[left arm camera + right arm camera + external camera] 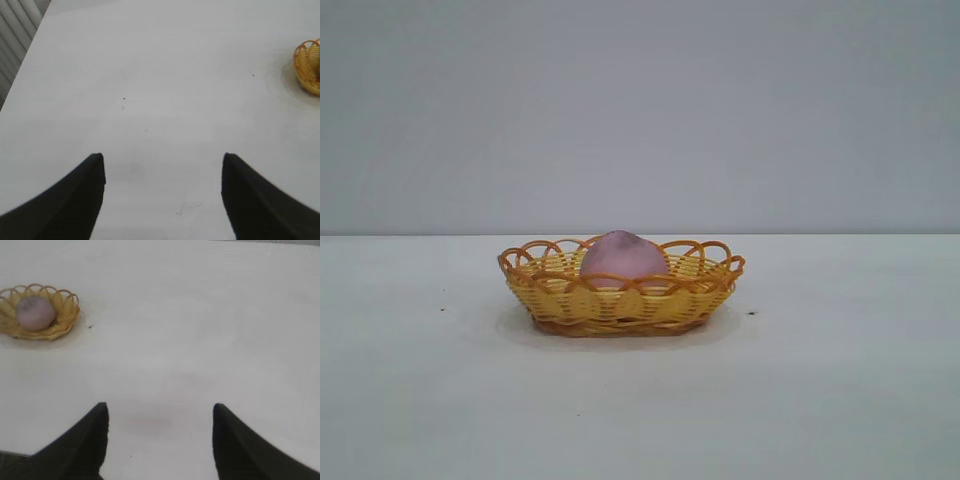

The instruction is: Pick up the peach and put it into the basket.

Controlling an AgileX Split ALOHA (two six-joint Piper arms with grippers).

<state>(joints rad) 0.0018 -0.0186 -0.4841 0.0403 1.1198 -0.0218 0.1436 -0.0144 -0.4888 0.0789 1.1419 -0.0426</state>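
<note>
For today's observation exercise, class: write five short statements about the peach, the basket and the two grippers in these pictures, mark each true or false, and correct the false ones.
1. The peach lies inside the basket. True.
2. The left gripper is shut on the peach. False: its fingers stand open over bare table, holding nothing.
3. The basket is tipped on its side. False: it sits upright on the table.
4. The right gripper is open and away from the basket. True.
5. A second peach lies on the table beside the basket. False: only one peach shows, in the basket.
</note>
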